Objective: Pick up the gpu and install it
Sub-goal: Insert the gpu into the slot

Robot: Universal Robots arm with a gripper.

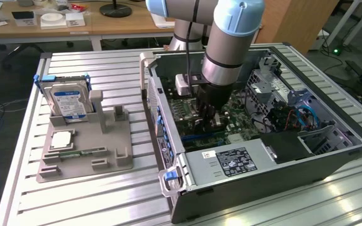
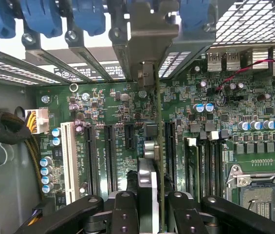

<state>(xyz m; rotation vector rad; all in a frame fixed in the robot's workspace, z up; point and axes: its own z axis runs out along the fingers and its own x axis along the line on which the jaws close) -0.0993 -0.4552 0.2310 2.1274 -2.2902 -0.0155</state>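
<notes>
My gripper (image 2: pixel 152 217) is shut on the gpu (image 2: pixel 158 122), which I see edge-on as a thin card standing upright over the green motherboard (image 2: pixel 103 102). Its silvery end bracket (image 2: pixel 149 34) sits against the case's rear slot openings, under the blue clips. The card's lower edge runs alongside a long black expansion slot (image 2: pixel 169 151); I cannot tell whether it is seated. In the exterior view the gripper (image 1: pixel 210 123) reaches down into the open computer case (image 1: pixel 307 157), low over the motherboard (image 1: pixel 247 120), and hides most of the card.
A grey holder (image 1: pixel 86 146) at the exterior view's left carries the silver hard drive (image 1: pixel 69 101) with a blue label and a green memory stick (image 1: pixel 74 153). The power supply (image 1: pixel 231 160) and cables (image 1: pixel 294 117) crowd the case. A white slot (image 2: pixel 68 161) and a cable bundle (image 2: pixel 3 129) lie beside the black slots.
</notes>
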